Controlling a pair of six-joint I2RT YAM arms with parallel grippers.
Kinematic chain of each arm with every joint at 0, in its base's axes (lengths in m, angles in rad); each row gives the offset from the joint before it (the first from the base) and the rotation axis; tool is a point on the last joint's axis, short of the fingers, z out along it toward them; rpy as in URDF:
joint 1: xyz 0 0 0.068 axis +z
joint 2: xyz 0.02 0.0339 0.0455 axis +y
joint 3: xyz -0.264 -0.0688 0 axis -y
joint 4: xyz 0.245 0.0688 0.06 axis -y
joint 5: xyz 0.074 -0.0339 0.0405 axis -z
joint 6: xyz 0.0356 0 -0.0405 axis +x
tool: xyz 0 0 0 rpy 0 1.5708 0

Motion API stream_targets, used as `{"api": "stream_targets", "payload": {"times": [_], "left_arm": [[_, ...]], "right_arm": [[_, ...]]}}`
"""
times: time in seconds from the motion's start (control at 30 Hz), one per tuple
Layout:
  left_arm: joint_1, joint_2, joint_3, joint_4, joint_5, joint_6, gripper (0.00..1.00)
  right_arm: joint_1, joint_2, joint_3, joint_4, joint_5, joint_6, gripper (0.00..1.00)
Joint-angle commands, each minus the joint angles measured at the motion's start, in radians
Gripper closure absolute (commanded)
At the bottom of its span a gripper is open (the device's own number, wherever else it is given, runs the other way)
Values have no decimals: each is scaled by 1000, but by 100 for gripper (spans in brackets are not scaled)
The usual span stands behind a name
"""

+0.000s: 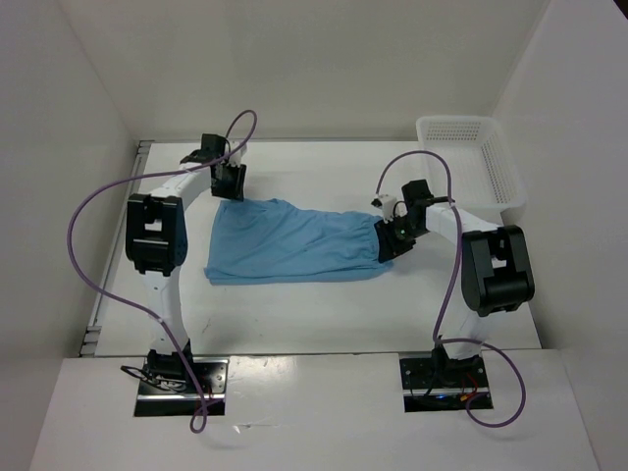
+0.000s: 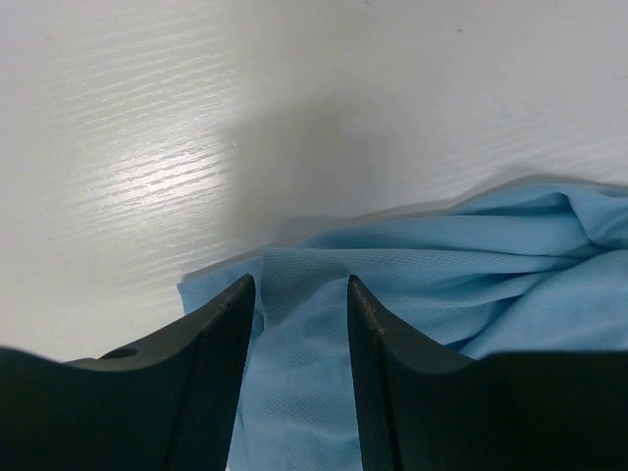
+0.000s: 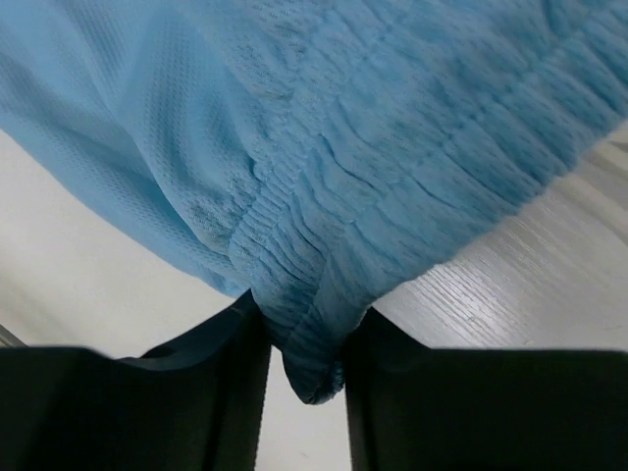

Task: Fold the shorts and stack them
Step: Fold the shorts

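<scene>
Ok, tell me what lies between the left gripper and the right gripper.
The shorts fill that stretch, spread on the table from the left gripper to the right gripper, waistband at the right. The top view shows it.

A white table (image 1: pixel 294 314) sits inside a plain white enclosure. A back wall (image 1: pixel 324 59) stands along its far edge, with a left wall (image 1: pixel 49 147) and a right wall (image 1: pixel 579 88) rising at its sides. A metal rail (image 1: pixel 96 314) runs down the left edge. Up close the tabletop shows a fine grain (and a soft patch of glare (image 2: pixel 167 167)). A white panel (image 1: pixel 314 412) spans the near edge.
</scene>
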Motion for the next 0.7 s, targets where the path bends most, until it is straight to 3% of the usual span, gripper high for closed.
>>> {"api": "stream_targets", "payload": {"times": [0.0, 0.1, 0.23, 0.37, 0.4, 0.43, 0.67], "left_arm": [[6, 25, 15, 36, -29, 4, 49], [6, 48, 15, 36, -29, 4, 49], [6, 71, 15, 36, -29, 4, 53], [6, 71, 15, 25, -5, 4, 84], [6, 47, 4, 25, -24, 4, 97], [6, 36, 4, 25, -38, 4, 100], [75, -64, -47, 16, -179, 4, 100]], "right_arm": [[4, 31, -14, 71, 32, 29, 67], [4, 40, -14, 80, 32, 40, 79], [4, 40, -14, 80, 42, 40, 85], [4, 40, -14, 80, 51, 40, 91], [4, 40, -14, 80, 60, 40, 93], [4, 40, -14, 80, 60, 26, 97], [4, 20, -14, 80, 80, -8, 100]]}}
